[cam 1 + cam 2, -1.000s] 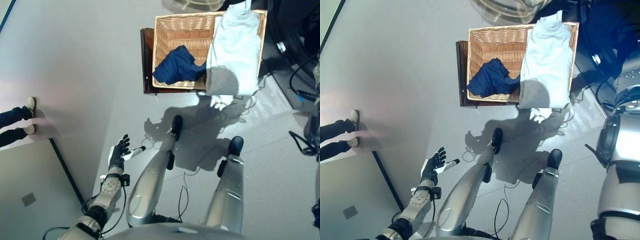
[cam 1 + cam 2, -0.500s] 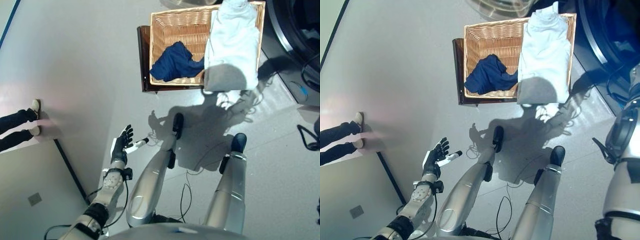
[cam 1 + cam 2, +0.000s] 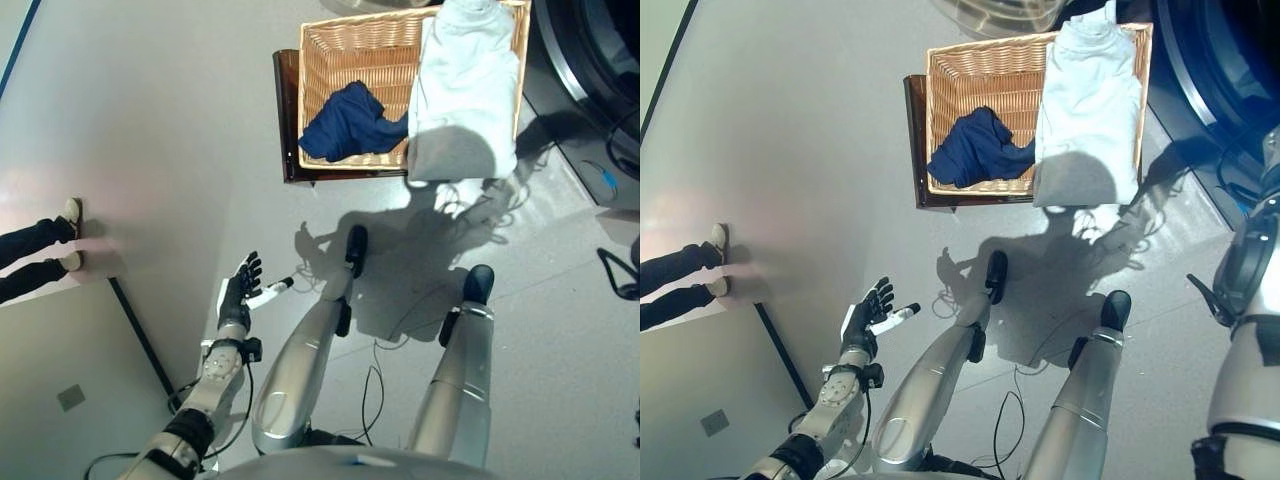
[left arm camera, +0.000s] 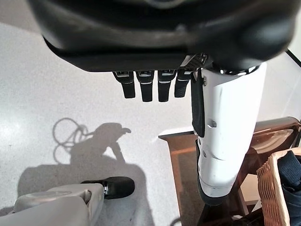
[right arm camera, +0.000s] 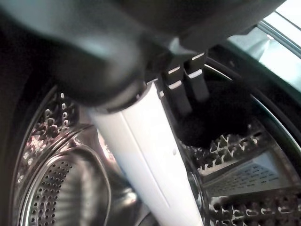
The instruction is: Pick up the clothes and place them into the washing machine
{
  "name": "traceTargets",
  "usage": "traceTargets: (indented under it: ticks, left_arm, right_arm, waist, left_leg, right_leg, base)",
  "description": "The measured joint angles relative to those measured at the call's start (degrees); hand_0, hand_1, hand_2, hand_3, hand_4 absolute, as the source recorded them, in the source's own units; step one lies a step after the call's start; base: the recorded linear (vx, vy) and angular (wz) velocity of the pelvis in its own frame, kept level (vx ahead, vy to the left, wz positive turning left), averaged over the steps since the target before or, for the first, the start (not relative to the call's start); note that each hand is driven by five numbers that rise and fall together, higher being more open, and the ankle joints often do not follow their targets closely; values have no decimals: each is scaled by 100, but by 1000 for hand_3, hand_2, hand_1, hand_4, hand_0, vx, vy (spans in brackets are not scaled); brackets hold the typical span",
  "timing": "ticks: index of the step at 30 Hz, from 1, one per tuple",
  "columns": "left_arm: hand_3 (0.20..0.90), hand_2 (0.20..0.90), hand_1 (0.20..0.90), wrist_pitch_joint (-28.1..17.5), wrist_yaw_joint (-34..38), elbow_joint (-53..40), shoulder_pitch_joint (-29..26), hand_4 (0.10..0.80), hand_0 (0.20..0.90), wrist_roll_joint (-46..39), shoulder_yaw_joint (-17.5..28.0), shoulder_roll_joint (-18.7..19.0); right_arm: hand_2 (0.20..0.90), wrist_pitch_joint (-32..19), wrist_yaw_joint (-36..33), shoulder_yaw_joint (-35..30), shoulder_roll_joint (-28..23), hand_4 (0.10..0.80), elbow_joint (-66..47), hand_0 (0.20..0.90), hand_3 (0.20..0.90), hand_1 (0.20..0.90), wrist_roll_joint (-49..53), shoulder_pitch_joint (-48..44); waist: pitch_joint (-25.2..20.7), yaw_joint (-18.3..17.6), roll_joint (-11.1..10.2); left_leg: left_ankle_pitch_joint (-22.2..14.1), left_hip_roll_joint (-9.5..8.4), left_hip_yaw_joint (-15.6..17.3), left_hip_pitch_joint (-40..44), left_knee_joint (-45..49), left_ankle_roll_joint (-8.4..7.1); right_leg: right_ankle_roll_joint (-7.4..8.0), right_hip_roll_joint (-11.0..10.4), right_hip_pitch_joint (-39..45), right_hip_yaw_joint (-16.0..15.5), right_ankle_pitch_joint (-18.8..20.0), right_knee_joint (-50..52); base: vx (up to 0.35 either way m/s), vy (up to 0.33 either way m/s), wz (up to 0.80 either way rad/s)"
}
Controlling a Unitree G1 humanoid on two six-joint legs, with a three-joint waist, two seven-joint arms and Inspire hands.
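A wicker basket (image 3: 345, 50) stands on a low dark wooden stand (image 3: 287, 120) ahead of me. A dark blue garment (image 3: 350, 122) lies crumpled in it, and a white garment (image 3: 465, 85) drapes over its right side. My left hand (image 3: 238, 296) hangs low at the left, well short of the basket, open and empty with its fingers (image 4: 146, 85) straight. The right wrist view shows my right hand (image 5: 141, 132) inside the washing machine's steel drum (image 5: 61, 188), fingers (image 5: 186, 89) straight. A dark lump (image 5: 211, 117) lies in the drum just past them.
The washing machine's round opening (image 3: 605, 45) is at the upper right, beside the basket. A person's legs (image 3: 30, 250) show at the left edge. A pale panel with a dark edge (image 3: 70, 380) fills the lower left floor.
The whole picture has shifted, so the basket sits a little higher than a second ago. My left hand stays open in about the same place.
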Motion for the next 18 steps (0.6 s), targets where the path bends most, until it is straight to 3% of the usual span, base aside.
traceTargets:
  ticks: [18]
  left_arm:
    - [900,900,900,0,0,-11,0,800,900,-33,8,0]
  right_arm:
    - [900,-45,-1,-62,19,800,-1,900,900,900,-1,1]
  waist:
    - [0,-1,0]
  left_leg:
    - [0,2,14,1,39,1]
  right_leg:
    - [0,2,21,7,4,-34]
  base:
    - [0,0,0]
